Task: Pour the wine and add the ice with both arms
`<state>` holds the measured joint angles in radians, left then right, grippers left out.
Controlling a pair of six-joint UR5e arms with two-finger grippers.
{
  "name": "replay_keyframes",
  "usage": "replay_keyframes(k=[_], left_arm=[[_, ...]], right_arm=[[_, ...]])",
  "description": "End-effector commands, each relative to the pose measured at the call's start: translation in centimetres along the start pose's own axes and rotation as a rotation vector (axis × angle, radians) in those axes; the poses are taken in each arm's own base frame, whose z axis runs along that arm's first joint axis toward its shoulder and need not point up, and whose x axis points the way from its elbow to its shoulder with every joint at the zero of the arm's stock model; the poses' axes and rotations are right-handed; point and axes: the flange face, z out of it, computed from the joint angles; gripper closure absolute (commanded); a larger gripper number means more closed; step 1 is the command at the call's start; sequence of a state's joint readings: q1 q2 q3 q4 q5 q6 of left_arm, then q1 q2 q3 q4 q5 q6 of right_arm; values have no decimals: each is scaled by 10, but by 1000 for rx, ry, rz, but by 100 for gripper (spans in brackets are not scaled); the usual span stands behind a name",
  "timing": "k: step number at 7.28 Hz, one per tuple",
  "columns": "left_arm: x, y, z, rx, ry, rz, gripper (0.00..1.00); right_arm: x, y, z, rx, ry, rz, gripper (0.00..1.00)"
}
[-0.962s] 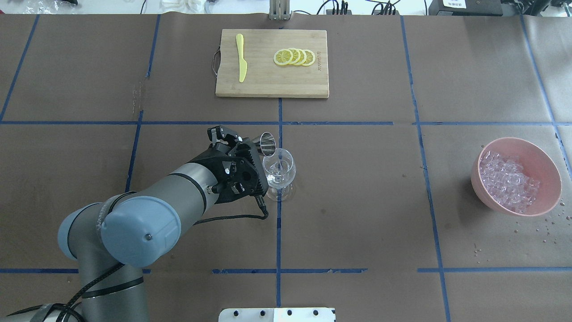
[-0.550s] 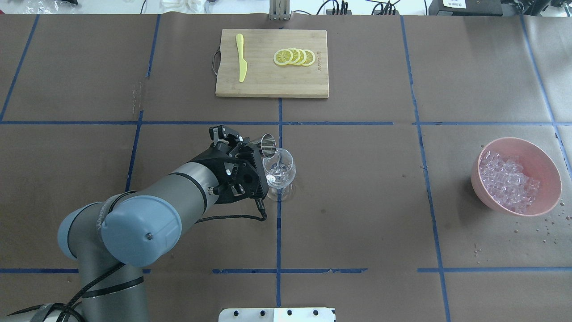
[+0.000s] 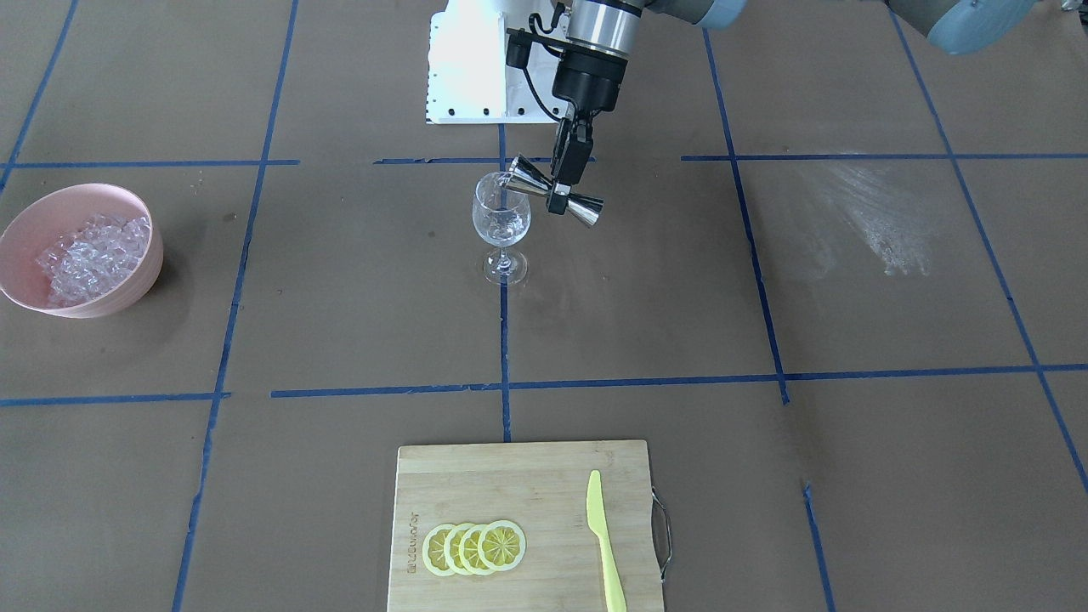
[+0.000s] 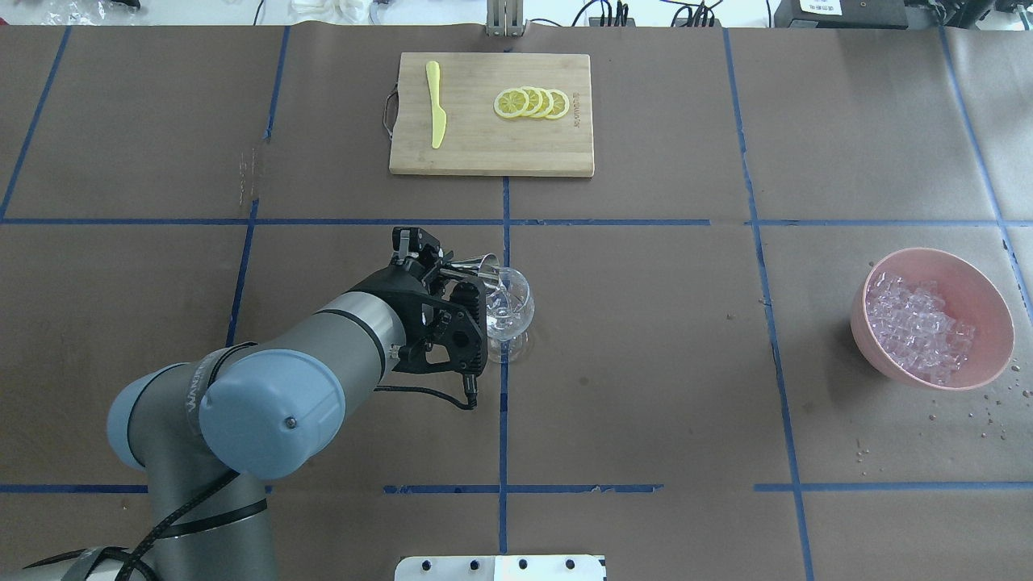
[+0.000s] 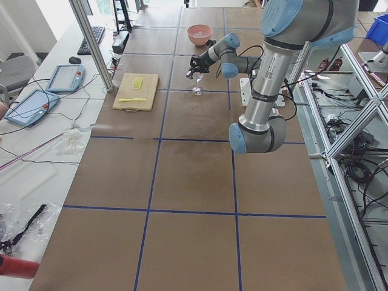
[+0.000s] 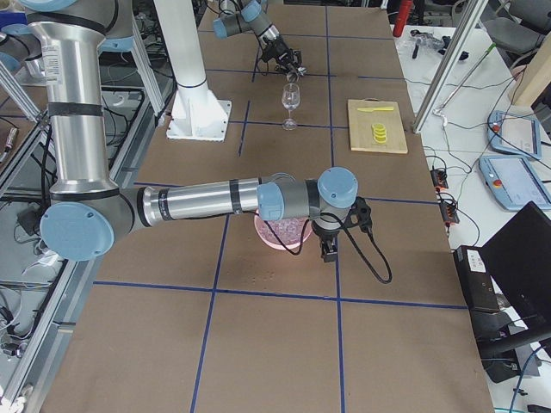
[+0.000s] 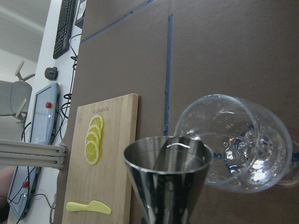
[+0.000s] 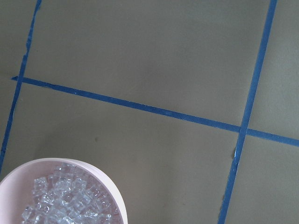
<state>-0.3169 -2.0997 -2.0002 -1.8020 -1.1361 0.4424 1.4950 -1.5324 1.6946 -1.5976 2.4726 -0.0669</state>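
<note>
A clear wine glass (image 4: 508,311) (image 3: 501,223) stands upright at the table's middle, with a little clear bubbly liquid in its bowl (image 7: 238,144). My left gripper (image 4: 442,270) (image 3: 561,191) is shut on the waist of a steel jigger (image 3: 531,177) (image 7: 168,177). The jigger is tipped almost level, with its mouth at the glass rim. The ice (image 4: 916,327) (image 3: 85,253) (image 8: 70,200) fills a pink bowl (image 4: 993,311) at the table's right. My right gripper (image 6: 327,251) shows only in the exterior right view, over the bowl (image 6: 275,241), and I cannot tell whether it is open or shut.
A wooden cutting board (image 4: 484,153) lies at the far middle with lemon slices (image 4: 533,102) and a yellow knife (image 4: 437,105) on it. The white base (image 4: 500,567) sits at the near edge. Water drops (image 4: 993,403) dot the paper beside the bowl.
My left wrist has rolled and the jigger has tipped further over the glass rim. The arm has shifted slightly right. The bowl and board have not moved.
</note>
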Motion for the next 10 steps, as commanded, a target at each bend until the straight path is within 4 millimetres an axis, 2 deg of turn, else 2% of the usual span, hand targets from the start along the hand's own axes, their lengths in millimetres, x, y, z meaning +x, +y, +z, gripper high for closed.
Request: replay_keyframes(k=[1,6,9,10], left_arm=[[-4,-4,0,-26,13,115,100],[-14,-18,-4,-75,46,306,100],[-16,-17,-3,-69,45,273,100],[-16,-15,-3,-71,42,178,100]], right_arm=[[-2,0,-1,2,0,-4,0],[-2,0,-1,2,0,-4,0],[-2,3,0,0,-2,-1,0],[-2,2,0,0,-3,3,0]])
